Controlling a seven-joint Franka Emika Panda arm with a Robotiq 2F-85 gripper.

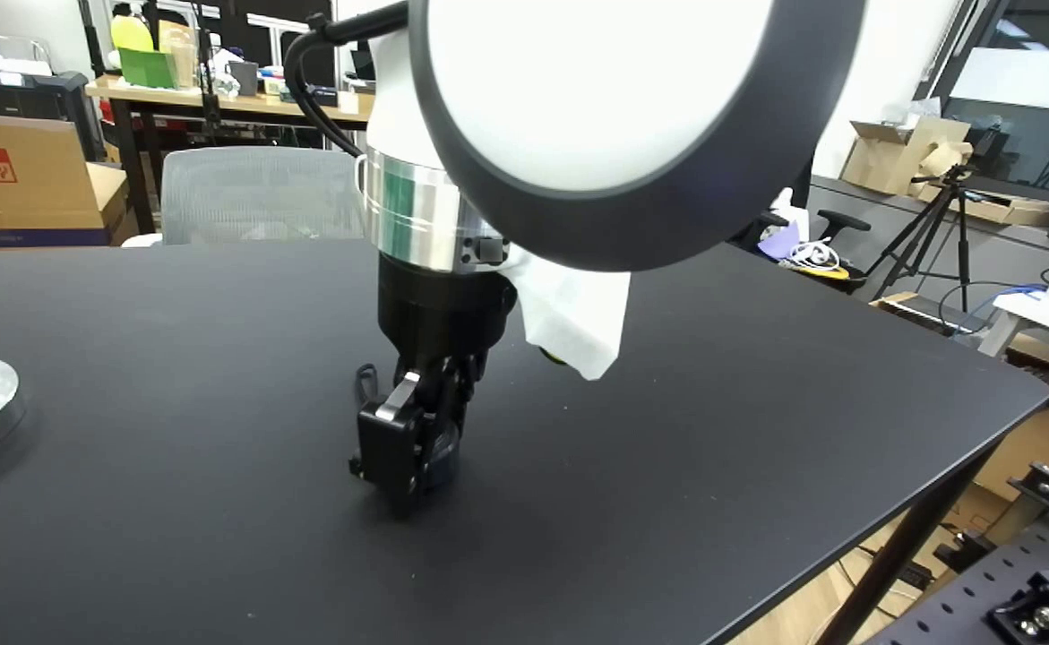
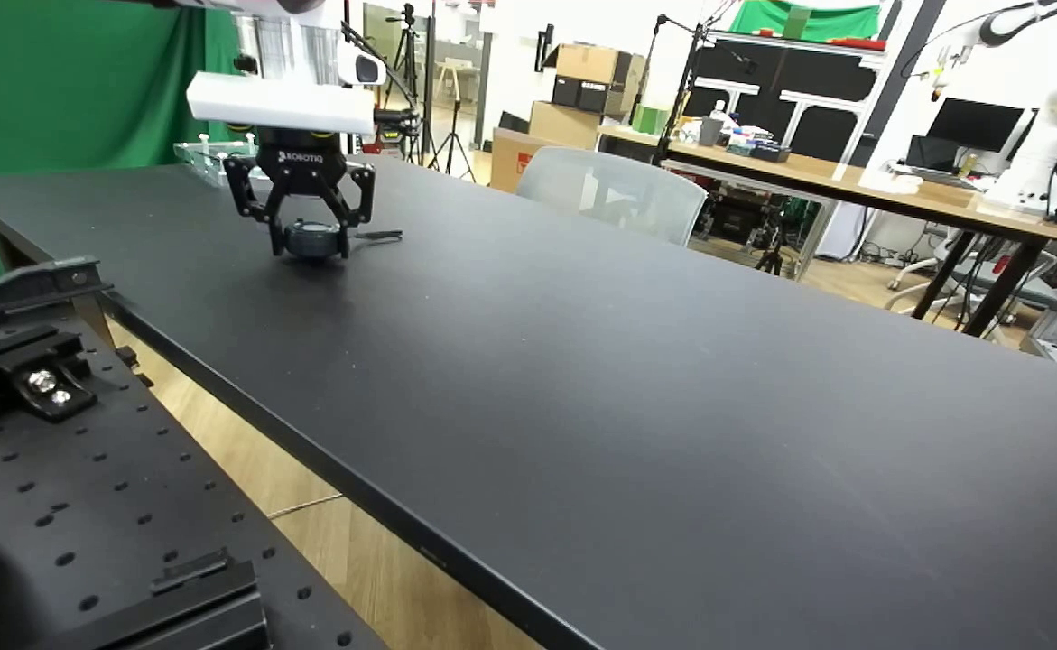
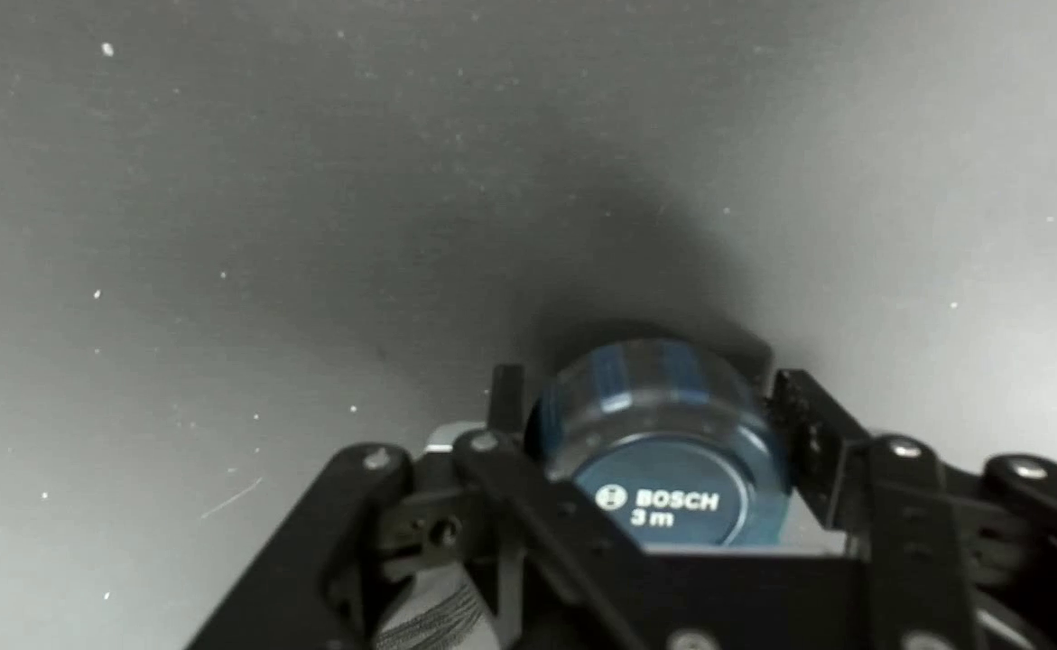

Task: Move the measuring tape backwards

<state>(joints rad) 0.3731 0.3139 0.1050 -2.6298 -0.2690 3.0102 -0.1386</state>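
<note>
The end effector (image 2: pixel 310 248) pinches the tape (image 3: pixel 659 451) on or just above the desk (image 2: pixel 627 361), so grasping seems done, while moving backwards and releasing probably remain.

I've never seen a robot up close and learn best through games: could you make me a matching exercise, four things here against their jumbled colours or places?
Things
1. Measuring tape
2. Pincer
3. Mesh chair
4. Curtain

Colours and places
A. Green, in the upper left of an exterior view
B. Black, straddling another item in this list
C. Pale grey, just beyond the dark table
D. Blue and black, marked BOSCH 3 m

Right pairs: 1-D, 2-B, 3-C, 4-A
</note>
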